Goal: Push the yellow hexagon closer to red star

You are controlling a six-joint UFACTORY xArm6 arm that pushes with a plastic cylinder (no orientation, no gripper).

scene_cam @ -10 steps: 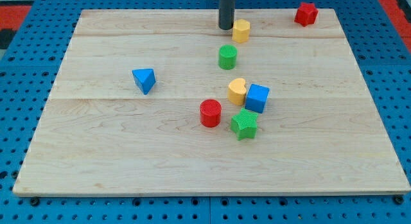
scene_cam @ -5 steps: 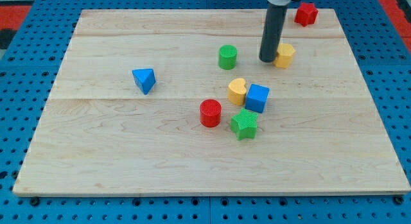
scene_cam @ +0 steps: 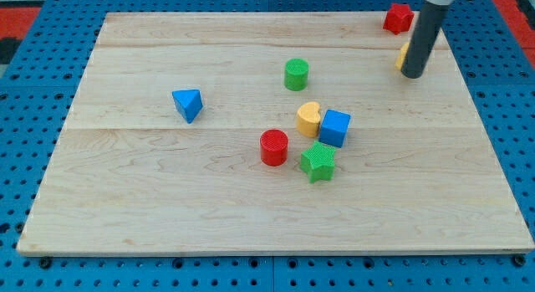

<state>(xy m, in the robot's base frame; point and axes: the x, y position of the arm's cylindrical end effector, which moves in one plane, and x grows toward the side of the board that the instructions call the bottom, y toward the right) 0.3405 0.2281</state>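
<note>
The yellow hexagon (scene_cam: 402,54) sits near the view's top right, mostly hidden behind my rod. The red star (scene_cam: 398,18) lies just above it at the board's top right corner, a short gap apart. My tip (scene_cam: 412,74) is down on the board, touching the hexagon's lower right side and below the red star.
A green cylinder (scene_cam: 296,74) stands in the upper middle. A yellow heart (scene_cam: 308,119), a blue cube (scene_cam: 334,128), a red cylinder (scene_cam: 273,147) and a green star (scene_cam: 318,161) cluster at the centre. A blue triangle (scene_cam: 188,104) lies at the left. The board's right edge (scene_cam: 476,99) is close to my tip.
My tip has swept from the top middle to the right, pushing the yellow hexagon rightwards, first down a little and then up, to just below the red star.
</note>
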